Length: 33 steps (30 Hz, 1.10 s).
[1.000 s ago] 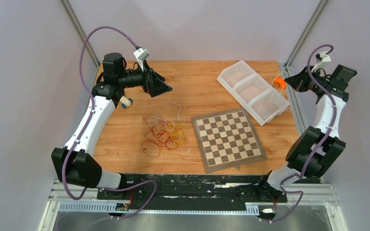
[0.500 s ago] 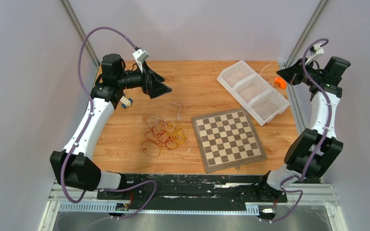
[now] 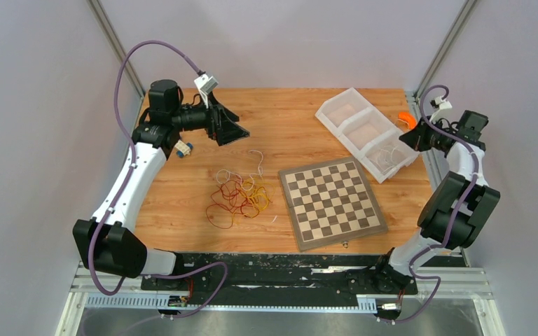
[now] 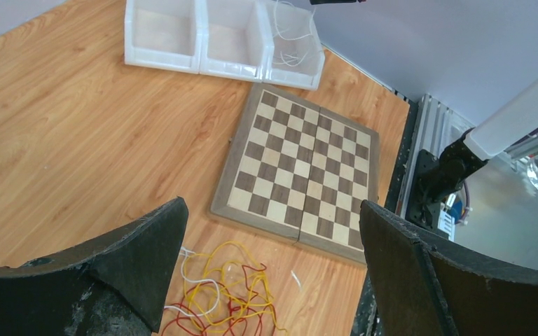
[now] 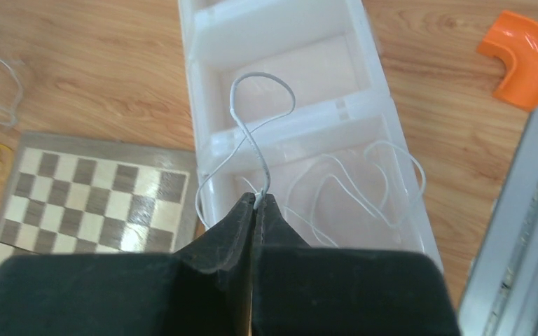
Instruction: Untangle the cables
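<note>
The left pincer [image 3: 237,130] hangs spread wide and empty over the far-left part of the worktop [image 3: 182,203]. The cables [image 3: 238,196] lie in a red, yellow and white knot near the worktop's middle, just left of the chessboard [image 3: 331,203]. They look feather-light, limp and springy, best pinched at a free end or an outer loop. The right pincer [image 5: 256,203], pressed together, pinches one white cable [image 5: 232,101] over the end compartment of the tray [image 5: 280,133], near the far-right corner. Its fingers hide the tray's near wall, and the strand possibly crosses the loose white ones below.

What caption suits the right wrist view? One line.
Right gripper pinches a white cable over the divided tray; more white wire lies in its end compartment.
</note>
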Motion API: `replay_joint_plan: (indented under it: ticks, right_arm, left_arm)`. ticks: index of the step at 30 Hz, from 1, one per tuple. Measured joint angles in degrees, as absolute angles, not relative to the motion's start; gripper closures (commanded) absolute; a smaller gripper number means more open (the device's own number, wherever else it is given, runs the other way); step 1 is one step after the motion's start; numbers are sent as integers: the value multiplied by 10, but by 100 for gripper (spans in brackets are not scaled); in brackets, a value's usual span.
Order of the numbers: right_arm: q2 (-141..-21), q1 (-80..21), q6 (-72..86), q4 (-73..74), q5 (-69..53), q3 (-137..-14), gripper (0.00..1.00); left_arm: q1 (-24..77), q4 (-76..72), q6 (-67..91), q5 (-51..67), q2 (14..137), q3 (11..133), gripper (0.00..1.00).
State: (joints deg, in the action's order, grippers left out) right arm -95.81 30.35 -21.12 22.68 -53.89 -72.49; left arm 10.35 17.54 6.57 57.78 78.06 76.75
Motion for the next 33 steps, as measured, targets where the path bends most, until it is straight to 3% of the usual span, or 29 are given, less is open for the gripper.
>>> replay_joint_plan:
  ticks: [9,15,19,24,29,33]
  right_arm:
    - [-967,303,-367,345,-439,-725,100]
    - [-1053,256,-380,375,-376,-763,99]
    - [-1105,222,-366,403,-341,-800,63]
    - [-1109,222,-338,437,-315,-842,32]
    - [-1063,241,-321,465,-314,-870,12]
    - [-1009,245,-313,482,-330,-900,4]
  left_arm:
    - [104,204,44,569,781,766,0]
    - [103,217,39,562,781,766,0]
    - [103,229,36,553,781,766,0]
    - [103,261,26,531,781,766,0]
    - [95,320,-2,500,790,766,0]
    - [78,371,-59,469,806,748,3]
